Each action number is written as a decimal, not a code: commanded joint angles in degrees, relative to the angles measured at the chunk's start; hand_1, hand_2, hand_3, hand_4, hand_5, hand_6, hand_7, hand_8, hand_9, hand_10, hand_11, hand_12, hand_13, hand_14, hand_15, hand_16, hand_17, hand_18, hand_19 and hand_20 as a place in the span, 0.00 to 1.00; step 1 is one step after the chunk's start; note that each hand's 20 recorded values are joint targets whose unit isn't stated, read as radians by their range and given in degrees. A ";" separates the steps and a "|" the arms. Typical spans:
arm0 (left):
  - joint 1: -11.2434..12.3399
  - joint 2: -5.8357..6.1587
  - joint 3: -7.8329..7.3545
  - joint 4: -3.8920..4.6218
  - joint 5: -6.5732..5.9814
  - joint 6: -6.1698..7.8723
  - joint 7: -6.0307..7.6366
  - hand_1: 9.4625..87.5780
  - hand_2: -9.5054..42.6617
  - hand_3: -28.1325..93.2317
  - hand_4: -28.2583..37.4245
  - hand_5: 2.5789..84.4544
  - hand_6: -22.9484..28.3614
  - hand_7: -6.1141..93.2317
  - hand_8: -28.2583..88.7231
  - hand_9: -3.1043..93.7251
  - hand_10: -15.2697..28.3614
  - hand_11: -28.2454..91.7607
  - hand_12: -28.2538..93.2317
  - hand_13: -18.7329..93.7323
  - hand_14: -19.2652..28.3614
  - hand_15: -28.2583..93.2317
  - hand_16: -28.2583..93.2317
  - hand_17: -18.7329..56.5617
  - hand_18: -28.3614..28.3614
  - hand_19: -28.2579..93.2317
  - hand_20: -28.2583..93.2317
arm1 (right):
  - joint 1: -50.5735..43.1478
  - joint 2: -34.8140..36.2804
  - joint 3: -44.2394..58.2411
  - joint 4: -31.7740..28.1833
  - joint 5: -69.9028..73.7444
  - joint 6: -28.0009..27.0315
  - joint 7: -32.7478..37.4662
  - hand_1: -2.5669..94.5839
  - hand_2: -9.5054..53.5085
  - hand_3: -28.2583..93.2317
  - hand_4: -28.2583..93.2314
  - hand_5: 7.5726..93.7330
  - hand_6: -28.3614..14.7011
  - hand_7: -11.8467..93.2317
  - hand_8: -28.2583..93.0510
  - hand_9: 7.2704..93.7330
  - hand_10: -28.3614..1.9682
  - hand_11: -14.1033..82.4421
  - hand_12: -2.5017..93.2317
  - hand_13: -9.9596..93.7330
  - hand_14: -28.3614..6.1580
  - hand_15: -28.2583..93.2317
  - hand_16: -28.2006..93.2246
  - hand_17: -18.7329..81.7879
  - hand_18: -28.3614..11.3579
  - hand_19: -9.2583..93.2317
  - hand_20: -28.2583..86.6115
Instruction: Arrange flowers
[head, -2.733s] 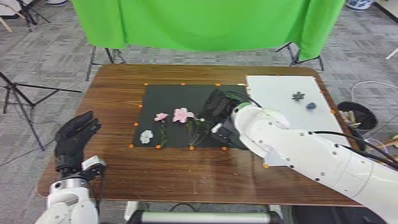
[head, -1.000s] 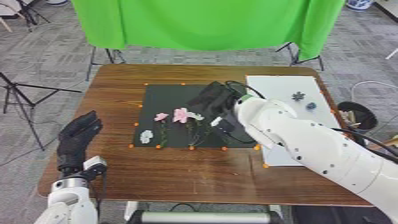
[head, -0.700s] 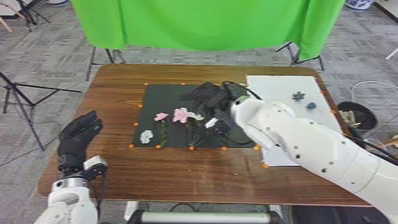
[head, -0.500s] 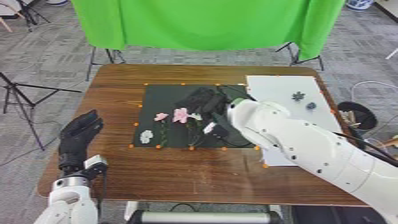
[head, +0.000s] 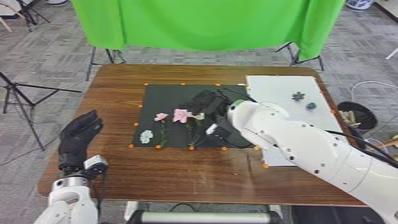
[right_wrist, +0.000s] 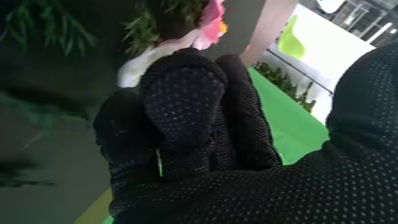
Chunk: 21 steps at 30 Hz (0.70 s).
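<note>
When looking from the head view, find the right hand (head: 206, 101) low over the dark mat (head: 182, 91), just beside the large pink flower (head: 180, 115) and the small white flower (head: 198, 116). See the left hand (head: 80, 131) at the left part of the table (head: 178, 172), well apart from the mat, relaxed, open and empty. See the right hand partly open, but cannot tell any hold on a flower. Judge the step as setting one bloom carefully near the middle of the arrangement. Move slowly, in small corrections, and keep the wrist high enough to not sweep the thin stems (head: 163, 131).

Turning to the right wrist view, find white petals (right_wrist: 147, 62) very close to the glove, with pink petals (right_wrist: 211, 30) just beside and a green sprig (right_wrist: 53, 30) on the mat. Press only lightly, to not crush or fold the petals. Settle the stem first, then turn the bloom. After letting go, lift straight up, to avoid pulling a neighbour bloom away with the fabric.
</note>
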 joint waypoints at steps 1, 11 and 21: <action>0.48 -0.31 -0.17 -0.05 0.45 -0.58 -0.68 0.60 0.08 0.79 0.30 0.57 0.46 0.34 0.14 0.43 0.59 0.44 0.32 0.51 0.65 0.40 0.23 0.54 0.69 0.36 0.50 | 0.20 1.20 0.90 0.07 -1.15 1.19 1.10 0.21 0.14 0.82 0.08 0.51 0.61 0.21 0.17 0.59 0.44 0.22 0.14 0.96 0.61 0.70 0.47 0.78 0.29 1.00 0.69; 0.68 -0.29 -0.26 -0.19 0.64 -0.99 -0.93 0.60 0.07 0.79 0.30 0.57 0.46 0.35 0.14 0.44 0.59 0.44 0.32 0.51 0.65 0.40 0.22 0.54 0.69 0.36 0.50 | -0.76 2.13 4.50 -1.45 1.09 1.84 0.31 0.21 0.15 0.80 0.09 0.51 0.60 0.21 0.18 0.60 0.44 0.22 0.14 0.96 0.61 0.70 0.47 0.77 0.28 1.00 0.69; 0.70 -0.20 -0.57 -0.24 0.79 -1.10 -1.15 0.60 0.07 0.79 0.30 0.57 0.46 0.35 0.14 0.44 0.59 0.44 0.32 0.51 0.65 0.40 0.23 0.53 0.69 0.36 0.49 | -4.93 11.54 13.32 -10.46 -7.56 9.42 -2.47 0.26 0.08 0.79 0.10 0.56 0.60 0.21 0.17 0.65 0.41 0.23 0.15 0.95 0.61 0.70 0.47 0.77 0.28 1.00 0.69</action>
